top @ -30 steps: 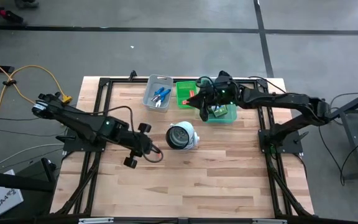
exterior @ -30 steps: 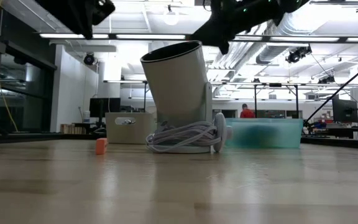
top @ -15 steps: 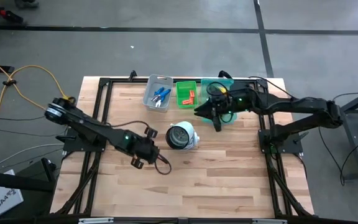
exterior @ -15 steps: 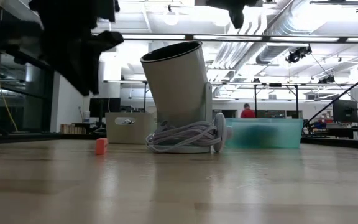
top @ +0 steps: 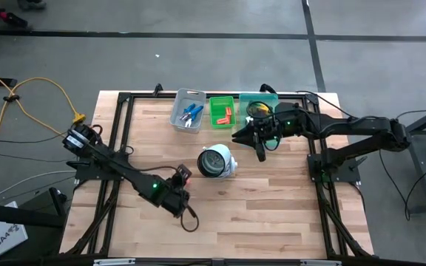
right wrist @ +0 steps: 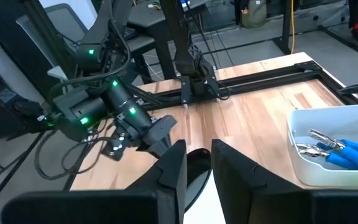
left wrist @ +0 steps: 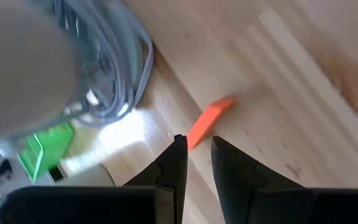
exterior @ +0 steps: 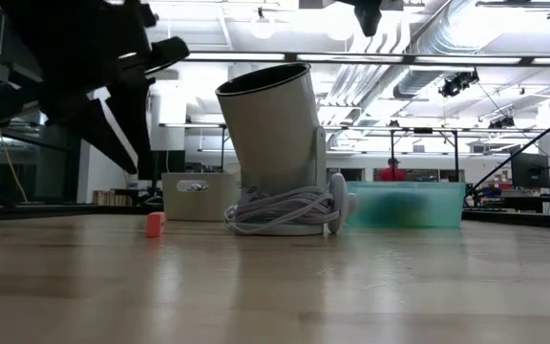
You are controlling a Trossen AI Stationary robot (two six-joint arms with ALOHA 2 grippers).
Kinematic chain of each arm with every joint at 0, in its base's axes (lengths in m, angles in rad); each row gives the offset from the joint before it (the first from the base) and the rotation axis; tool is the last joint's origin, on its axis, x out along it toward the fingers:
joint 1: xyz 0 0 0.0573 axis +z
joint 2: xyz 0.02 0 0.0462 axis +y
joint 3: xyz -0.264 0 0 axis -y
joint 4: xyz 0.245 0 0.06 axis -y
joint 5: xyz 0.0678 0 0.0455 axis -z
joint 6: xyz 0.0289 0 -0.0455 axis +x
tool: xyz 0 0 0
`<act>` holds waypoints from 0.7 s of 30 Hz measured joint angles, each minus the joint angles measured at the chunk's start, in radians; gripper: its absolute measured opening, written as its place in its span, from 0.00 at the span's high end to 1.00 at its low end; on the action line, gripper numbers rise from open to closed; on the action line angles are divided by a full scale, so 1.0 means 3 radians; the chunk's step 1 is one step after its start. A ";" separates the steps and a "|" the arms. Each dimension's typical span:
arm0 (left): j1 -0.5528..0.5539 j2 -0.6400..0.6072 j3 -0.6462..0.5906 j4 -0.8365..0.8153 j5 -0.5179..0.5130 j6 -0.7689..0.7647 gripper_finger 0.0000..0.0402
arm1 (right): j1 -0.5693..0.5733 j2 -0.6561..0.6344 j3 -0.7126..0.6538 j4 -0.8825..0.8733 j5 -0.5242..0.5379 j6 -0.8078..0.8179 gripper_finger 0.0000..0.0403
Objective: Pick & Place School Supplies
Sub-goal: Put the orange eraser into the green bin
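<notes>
Clock directions are read from the high view, with 12 o'clock at the table's far edge.

The left gripper (left wrist: 194, 142) hangs over the wood at about 8 o'clock of the round white object (top: 217, 161). It is well inside the table (top: 272, 214), away from every edge. Its fingers are only slightly parted and hold nothing. A short red-pink stub (left wrist: 210, 121) lies flat on the boards just past the fingertips, not touching them. In the low view it sits alone on the wood at 9 o'clock of the white object, a little apart from the grey cable (exterior: 285, 215) coiled round its base.

The right gripper (right wrist: 196, 149) hovers between the white object and the bins, at about 1 o'clock of the object. Its fingers are also only narrowly apart, with nothing between them.

Three bins line the 12 o'clock edge. The grey bin (top: 191, 93) holds blue-handled pliers (top: 191, 114). The green bin (top: 216, 118) holds more red-pink stubs (top: 226, 113). The teal bin (top: 269, 96) is partly hidden by the right arm, so I cannot tell its contents.

Black frame rails (top: 117, 148) run along the 3 and 9 o'clock edges. From the white object toward 6 o'clock, the boards are bare wood.
</notes>
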 joint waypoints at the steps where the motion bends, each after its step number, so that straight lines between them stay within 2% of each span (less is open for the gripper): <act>1: 0.0000 0.0000 0.0001 0.0033 0.0011 0.0044 0.83 | 0.0000 0.0000 0.0000 -0.0001 0.0000 0.0003 0.84; 5: 0.0006 0.0000 0.0001 0.0018 0.0024 0.0243 0.83 | 0.0000 0.0000 0.0000 0.0000 -0.0008 0.0025 0.84; 10: -0.0009 -0.0001 0.0001 0.0081 0.0052 0.0214 0.83 | 0.0000 0.0000 0.0000 -0.0031 -0.0101 0.0022 0.84; 16: -0.0072 -0.0001 0.0005 0.0224 0.0221 0.0366 0.83 | 0.0000 0.0000 0.0000 -0.0063 -0.0230 0.0018 0.84; 21: -0.0064 -0.0003 0.0005 0.0360 0.0247 0.0151 0.83 | 0.0036 0.0001 0.0000 -0.0190 -0.0276 -0.0010 0.84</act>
